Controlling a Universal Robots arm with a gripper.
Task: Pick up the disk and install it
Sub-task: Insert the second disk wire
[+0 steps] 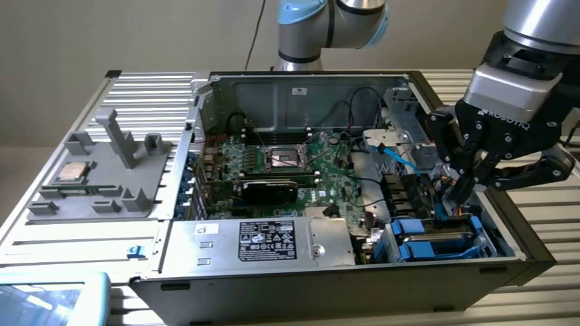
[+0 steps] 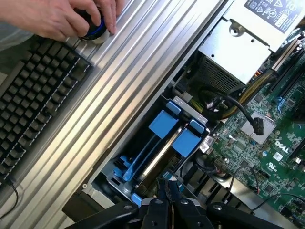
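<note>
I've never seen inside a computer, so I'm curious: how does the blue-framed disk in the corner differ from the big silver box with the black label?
The disk is framed in bright blue plastic; the silver box is bare metal with a black label. The disk is clearly smaller than the box. The shut gripper hangs close by the disk, away from the box. Both sit inside the open computer case.

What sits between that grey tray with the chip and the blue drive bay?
In the exterior view, the green motherboard lies between the grey tray and the blue drive bay.
</note>
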